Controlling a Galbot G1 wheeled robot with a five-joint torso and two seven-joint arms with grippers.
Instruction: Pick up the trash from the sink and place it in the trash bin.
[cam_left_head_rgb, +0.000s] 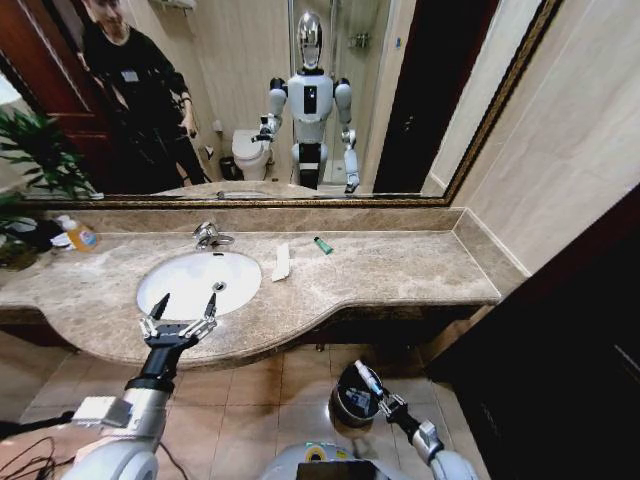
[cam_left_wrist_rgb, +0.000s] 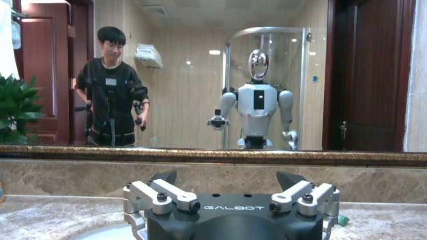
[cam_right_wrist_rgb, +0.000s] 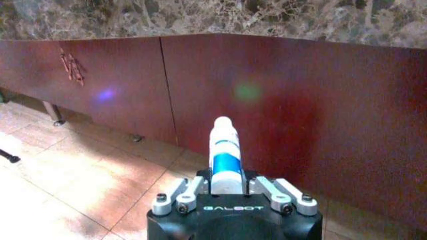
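Drop step, we reckon: right hand (cam_left_head_rgb: 372, 388) clamps a tube (cam_right_wrist_rgb: 225, 152) over the bin (cam_left_head_rgb: 352, 402) at 6 o'clock; next needs release. Left hand (cam_left_head_rgb: 186, 305) spread wide, empty, at sink (cam_left_head_rgb: 170, 290) rim. Packet (cam_left_head_rgb: 282, 262) & cylinder (cam_left_head_rgb: 323, 245) on table.

Premises: a bathroom, hotel-style in finish. A white oval sink (cam_left_head_rgb: 198, 283) with chrome faucet (cam_left_head_rgb: 208, 236) is set into a beige-brown marble counter (cam_left_head_rgb: 400, 270) — a gilt-framed wall mirror (cam_left_head_rgb: 290, 100) spans the wall at 12 o'clock. The mirror reflects a toilet (cam_left_head_rgb: 250, 152) and a glass shower enclosure (cam_left_wrist_rgb: 267, 85). Floor tiled; dark wood cabinet front (cam_right_wrist_rgb: 267, 110) beneath the counter — potted plant (cam_left_head_rgb: 30, 160) at 10 o'clock.
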